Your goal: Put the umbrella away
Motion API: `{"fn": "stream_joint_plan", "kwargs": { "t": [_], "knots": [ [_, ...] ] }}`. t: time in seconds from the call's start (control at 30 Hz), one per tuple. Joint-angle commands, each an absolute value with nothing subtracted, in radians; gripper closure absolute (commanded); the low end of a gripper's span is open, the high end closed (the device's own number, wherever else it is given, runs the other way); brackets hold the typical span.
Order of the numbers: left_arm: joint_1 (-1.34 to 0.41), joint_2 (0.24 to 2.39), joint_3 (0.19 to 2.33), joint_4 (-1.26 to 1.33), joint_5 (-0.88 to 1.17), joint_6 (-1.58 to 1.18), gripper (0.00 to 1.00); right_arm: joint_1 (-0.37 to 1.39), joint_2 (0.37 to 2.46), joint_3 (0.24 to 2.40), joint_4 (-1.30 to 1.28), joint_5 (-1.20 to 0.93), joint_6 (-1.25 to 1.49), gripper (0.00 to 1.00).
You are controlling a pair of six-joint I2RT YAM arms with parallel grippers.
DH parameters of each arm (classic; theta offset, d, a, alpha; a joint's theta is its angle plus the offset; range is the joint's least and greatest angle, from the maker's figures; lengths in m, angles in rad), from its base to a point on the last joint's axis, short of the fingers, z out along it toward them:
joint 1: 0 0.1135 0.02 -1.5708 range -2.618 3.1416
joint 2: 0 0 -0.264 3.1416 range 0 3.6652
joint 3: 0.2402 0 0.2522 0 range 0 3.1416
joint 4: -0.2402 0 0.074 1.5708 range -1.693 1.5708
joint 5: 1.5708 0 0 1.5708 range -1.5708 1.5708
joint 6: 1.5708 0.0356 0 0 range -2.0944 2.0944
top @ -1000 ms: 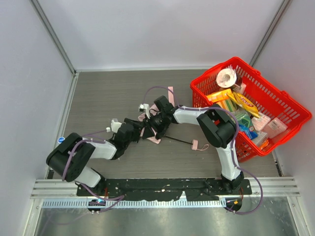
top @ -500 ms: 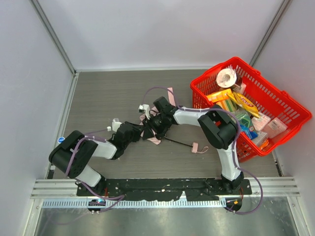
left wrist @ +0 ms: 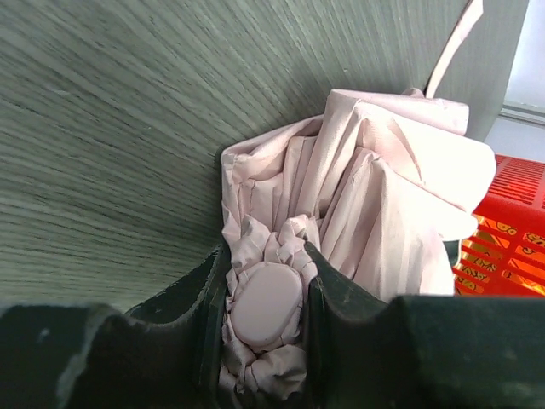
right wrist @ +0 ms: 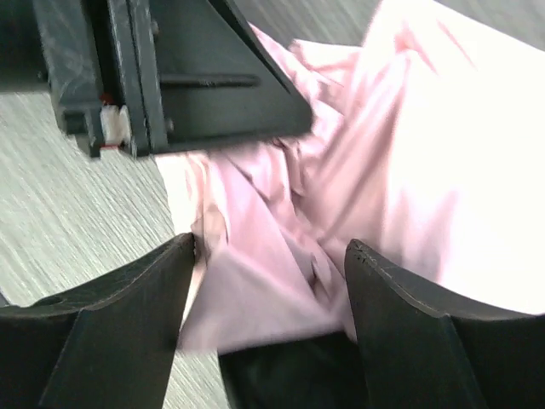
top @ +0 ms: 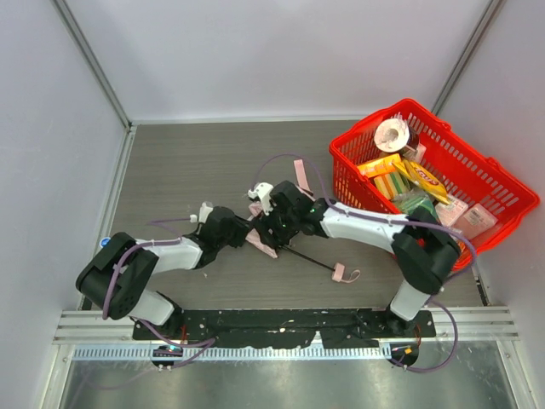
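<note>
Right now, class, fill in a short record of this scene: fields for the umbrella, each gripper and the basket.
umbrella: pale pink, fabric bunched, lying on the table, black shaft sticking out
left gripper: shut on the umbrella's round pink end
right gripper: open over the pink fabric
basket: red, at the right, full of packets; umbrella outside it

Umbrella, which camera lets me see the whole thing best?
The top external view: only it shows the umbrella together, pink fabric, thin black shaft and small handle. The left wrist view shows only bunched fabric and a round pink cap pinched between jaws. The right wrist view shows just blurry pink fabric.
</note>
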State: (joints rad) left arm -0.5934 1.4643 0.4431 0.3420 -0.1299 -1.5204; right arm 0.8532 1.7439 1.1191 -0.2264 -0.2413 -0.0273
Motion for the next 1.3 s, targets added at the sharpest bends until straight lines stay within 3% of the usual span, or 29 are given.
{"fn": "stream_joint_plan", "kwargs": {
  "t": [0.0, 0.07, 0.27, 0.63, 0.73, 0.8, 0.97, 1.03, 1.07, 1.13, 1.17, 1.2, 1.23, 1.27],
  "knots": [
    [-0.587, 1.47, 0.454, 0.082, -0.143, -1.473, 1.0, 0.972, 1.539, 1.042, -0.175, 0.204, -0.076, 0.24],
    [-0.586, 1.474, 0.477, 0.02, -0.13, -1.483, 1.0, 1.056, 1.465, 0.965, -0.068, 0.357, -0.142, 0.23],
    [-0.587, 1.468, 0.518, -0.115, -0.143, -1.506, 1.0, 1.195, 1.439, 0.816, 0.2, 0.428, -0.271, 0.2],
    [-0.58, 1.453, 0.526, -0.182, -0.097, -1.565, 1.0, 1.213, 1.73, 0.798, 0.442, 0.548, -0.437, 0.2],
    [-0.578, 1.424, 0.529, -0.212, -0.1, -1.572, 1.0, 1.206, 1.831, 0.805, 0.436, 0.635, -0.404, 0.25],
    [-0.575, 1.405, 0.526, -0.221, -0.101, -1.578, 1.0, 1.197, 1.847, 0.804, 0.411, 0.651, -0.364, 0.31],
    [-0.563, 1.384, 0.512, -0.206, -0.08, -1.589, 1.0, 1.146, 1.859, 0.799, 0.318, 0.53, -0.224, 0.84],
    [-0.555, 1.376, 0.503, -0.189, -0.092, -1.58, 1.0, 1.121, 1.858, 0.798, 0.278, 0.425, -0.172, 0.99],
    [-0.554, 1.371, 0.499, -0.173, -0.1, -1.575, 1.0, 1.102, 1.853, 0.79, 0.272, 0.347, -0.14, 0.99],
    [-0.549, 1.362, 0.489, -0.149, -0.123, -1.562, 0.89, 1.065, 1.855, 0.793, 0.249, 0.225, -0.097, 0.99],
    [-0.548, 1.358, 0.483, -0.135, -0.133, -1.546, 0.71, 1.052, 1.855, 0.782, 0.25, 0.191, -0.074, 0.99],
    [-0.548, 1.355, 0.483, -0.126, -0.143, -1.533, 0.6, 1.025, 1.856, 0.779, 0.259, 0.11, -0.063, 0.99],
    [-0.548, 1.351, 0.474, -0.106, -0.147, -1.513, 0.38, 1.014, 1.858, 0.775, 0.264, 0.069, -0.043, 0.99],
    [-0.548, 1.347, 0.469, -0.092, -0.152, -1.491, 0.28, 0.984, 1.865, 0.776, 0.271, 0.016, -0.031, 0.99]
  ]
}}
